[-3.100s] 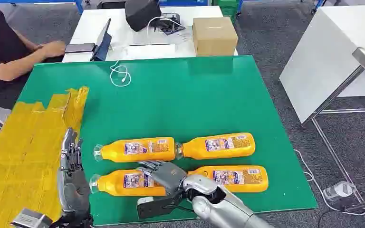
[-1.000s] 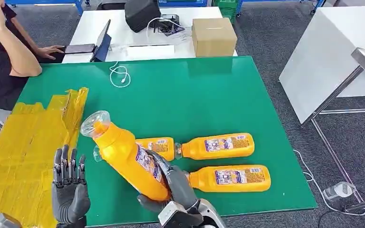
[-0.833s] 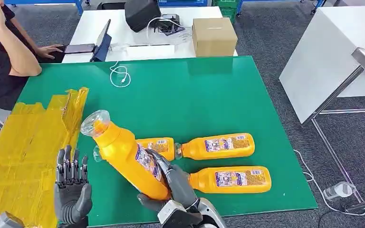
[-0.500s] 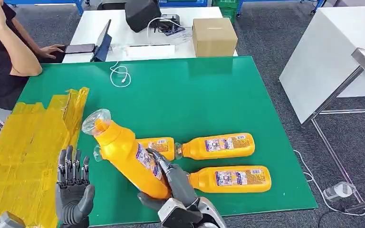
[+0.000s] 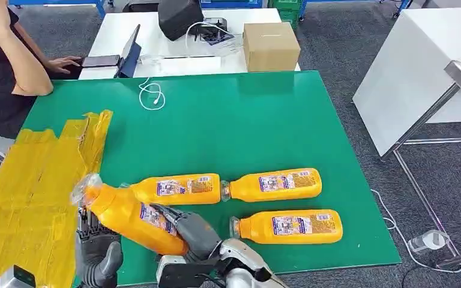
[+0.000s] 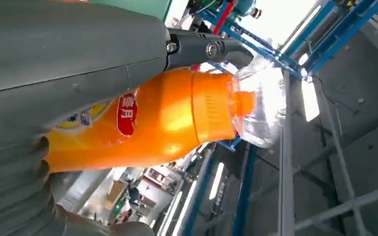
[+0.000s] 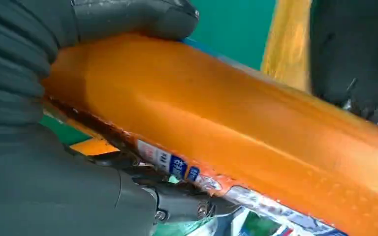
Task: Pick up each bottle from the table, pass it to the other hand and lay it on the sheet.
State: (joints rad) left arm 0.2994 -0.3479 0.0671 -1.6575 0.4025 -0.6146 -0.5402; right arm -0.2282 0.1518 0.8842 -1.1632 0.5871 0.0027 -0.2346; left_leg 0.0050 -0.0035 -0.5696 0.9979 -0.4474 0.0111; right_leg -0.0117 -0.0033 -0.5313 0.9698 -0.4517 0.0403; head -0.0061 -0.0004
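Right hand (image 5: pixel 187 231): fingers wrapped round base end of held bottle (image 5: pixel 129 217), firm grip.
Left hand (image 5: pixel 98 255): under the bottle's neck end, palm up; can't tell if it's gripping.
Held bottle: tilted, cap end over edge of yellow sheet (image 5: pixel 30 198), off the table (image 5: pixel 246 126).
Other bottles: 3 lying flat on green top, e.g. (image 5: pixel 274 183), (image 5: pixel 289 226), (image 5: pixel 177 188).

A cardboard box (image 5: pixel 270 45), white cable (image 5: pixel 150 93) and seated person (image 5: pixel 3 66) sit beyond.
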